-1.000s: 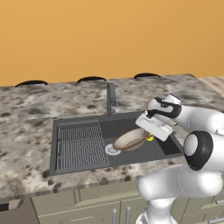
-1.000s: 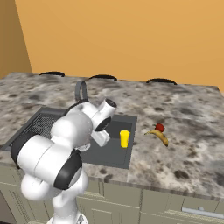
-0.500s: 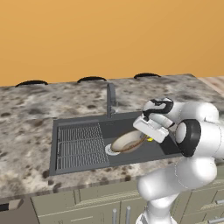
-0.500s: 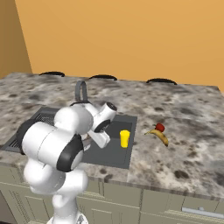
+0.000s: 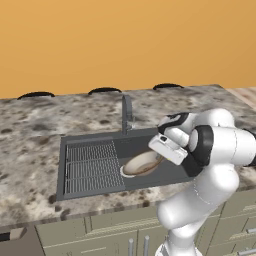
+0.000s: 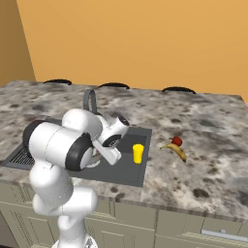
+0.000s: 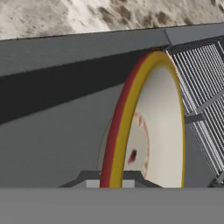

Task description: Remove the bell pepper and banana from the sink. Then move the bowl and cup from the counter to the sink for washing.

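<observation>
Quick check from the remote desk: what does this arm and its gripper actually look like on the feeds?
The arm is glossy white, built of rounded, bulbous segments with dark grey to black bands at the joints. Its wrist ends in a boxy white hand carrying the gripper. No loose cables or markings are visible.

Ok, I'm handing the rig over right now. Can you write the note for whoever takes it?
Gripper: fingers shut on the rim of the bowl, which it appears to hold tilted, low in the sink by the drain.
Cup: upright in the sink, right end.
Pepper and banana: out on the counter, right of the sink, side by side.
Done: both foods removed, cup placed.
Left: set the bowl down, open the fingers, lift clear. I cannot tell whether the bowl already rests on the sink floor.
</observation>
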You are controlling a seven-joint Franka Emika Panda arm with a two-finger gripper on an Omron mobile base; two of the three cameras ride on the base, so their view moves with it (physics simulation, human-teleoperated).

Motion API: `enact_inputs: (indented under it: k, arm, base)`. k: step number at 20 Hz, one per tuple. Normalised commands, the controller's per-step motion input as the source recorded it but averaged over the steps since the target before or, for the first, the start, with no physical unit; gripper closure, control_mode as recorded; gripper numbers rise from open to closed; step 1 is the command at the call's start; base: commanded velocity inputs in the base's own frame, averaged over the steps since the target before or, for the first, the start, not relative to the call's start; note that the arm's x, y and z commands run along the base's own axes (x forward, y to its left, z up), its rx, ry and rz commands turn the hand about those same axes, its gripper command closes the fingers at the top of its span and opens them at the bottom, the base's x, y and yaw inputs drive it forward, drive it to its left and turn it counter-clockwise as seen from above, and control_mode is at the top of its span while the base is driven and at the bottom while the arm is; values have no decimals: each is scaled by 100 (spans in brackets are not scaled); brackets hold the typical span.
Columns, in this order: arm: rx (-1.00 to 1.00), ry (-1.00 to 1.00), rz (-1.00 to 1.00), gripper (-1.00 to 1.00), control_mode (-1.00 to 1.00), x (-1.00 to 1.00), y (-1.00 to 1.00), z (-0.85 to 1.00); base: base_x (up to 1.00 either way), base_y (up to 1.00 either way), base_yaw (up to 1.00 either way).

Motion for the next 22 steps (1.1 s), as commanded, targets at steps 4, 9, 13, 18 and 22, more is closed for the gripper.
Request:
enact_inputs:
  k: [4,9,13,18,22]
  arm:
    - [6,0,5,100,-100,17,11,-20]
    - [7,0,6,100,-100,16,10,-19]
    - [4,0,6,100,-100,17,5,-20]
    - [3,0,7,100,-100,16,2,-20]
    - [0,0,3,100,-100,8,-3,-18]
  base:
    - [0,0,0]
    - [0,0,0]
    - [0,0,0]
    - [0,0,0]
    - [0,0,0]
